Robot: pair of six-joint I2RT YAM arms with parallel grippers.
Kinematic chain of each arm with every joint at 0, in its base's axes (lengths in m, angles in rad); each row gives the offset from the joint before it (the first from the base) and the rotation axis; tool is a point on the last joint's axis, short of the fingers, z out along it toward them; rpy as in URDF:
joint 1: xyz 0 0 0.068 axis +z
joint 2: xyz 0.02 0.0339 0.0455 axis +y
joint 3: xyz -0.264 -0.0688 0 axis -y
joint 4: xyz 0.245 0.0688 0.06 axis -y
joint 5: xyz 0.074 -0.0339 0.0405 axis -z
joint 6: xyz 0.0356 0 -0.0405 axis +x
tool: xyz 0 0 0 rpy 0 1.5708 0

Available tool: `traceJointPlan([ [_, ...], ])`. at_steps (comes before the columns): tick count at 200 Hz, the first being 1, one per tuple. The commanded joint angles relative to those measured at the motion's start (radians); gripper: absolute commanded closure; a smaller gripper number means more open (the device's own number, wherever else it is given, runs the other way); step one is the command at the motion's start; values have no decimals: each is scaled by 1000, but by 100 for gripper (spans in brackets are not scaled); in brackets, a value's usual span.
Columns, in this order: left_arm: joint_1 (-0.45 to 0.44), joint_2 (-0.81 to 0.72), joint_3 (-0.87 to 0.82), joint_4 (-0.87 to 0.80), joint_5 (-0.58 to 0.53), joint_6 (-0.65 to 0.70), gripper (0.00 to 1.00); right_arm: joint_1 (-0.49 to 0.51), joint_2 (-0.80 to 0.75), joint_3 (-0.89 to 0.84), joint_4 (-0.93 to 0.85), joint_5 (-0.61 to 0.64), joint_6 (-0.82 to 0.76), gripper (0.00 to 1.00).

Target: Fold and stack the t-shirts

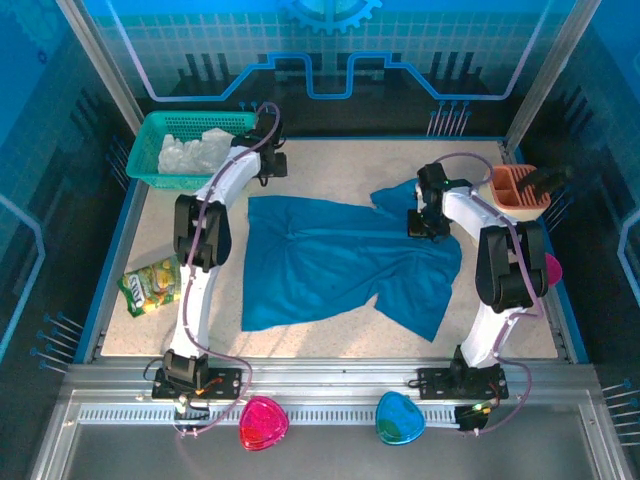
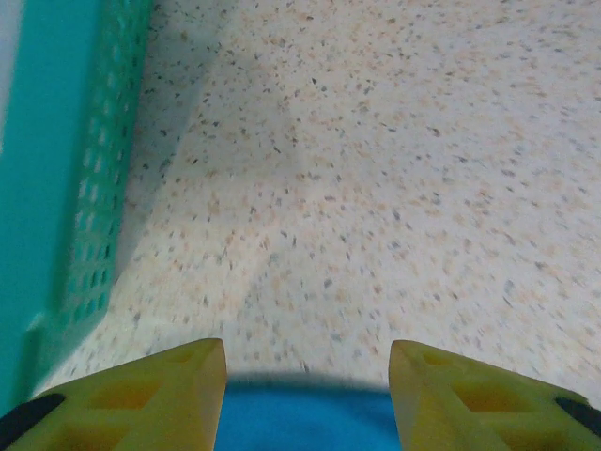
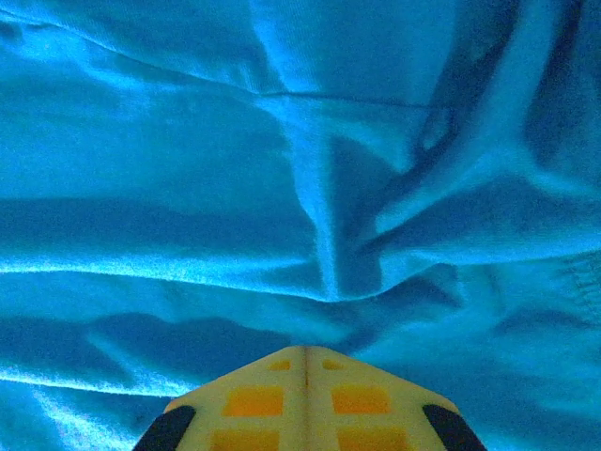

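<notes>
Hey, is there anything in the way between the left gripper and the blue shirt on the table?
Nothing visible. The left gripper is open over the bare table, and the edge of the blue shirt lies close by it. The green basket sits off to the side, not in the path.

No readable text; snack packet (image 1: 150,285) print seemingly too small

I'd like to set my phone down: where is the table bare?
Bare table runs along the far side, between the green basket and the right arm; along the near edge, short of the blue shirt; and at left between basket and snack packet. The shirt covers the middle, and the orange holder crowds the far right corner.
</notes>
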State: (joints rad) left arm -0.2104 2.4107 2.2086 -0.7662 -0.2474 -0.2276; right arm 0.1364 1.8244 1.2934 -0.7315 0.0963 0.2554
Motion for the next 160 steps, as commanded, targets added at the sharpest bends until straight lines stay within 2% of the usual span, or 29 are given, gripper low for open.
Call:
traceJointPlan([
  [1,6,80,57,-113,67,51,50,-14,-46,-14,4,-9,9,99],
  [29,5,56,22,-121,61,72,51,-23,-61,-24,2,-9,9,99],
  [78,-10,-61,-176,-50,103,163,51,-26,-61,-31,16,-36,24,99],
  [119,-49,-96,-285,-3,94,148,51,-17,-64,-37,24,-49,30,100],
  [160,-81,-49,-305,16,130,99,51,-18,-81,-49,23,-41,25,99],
])
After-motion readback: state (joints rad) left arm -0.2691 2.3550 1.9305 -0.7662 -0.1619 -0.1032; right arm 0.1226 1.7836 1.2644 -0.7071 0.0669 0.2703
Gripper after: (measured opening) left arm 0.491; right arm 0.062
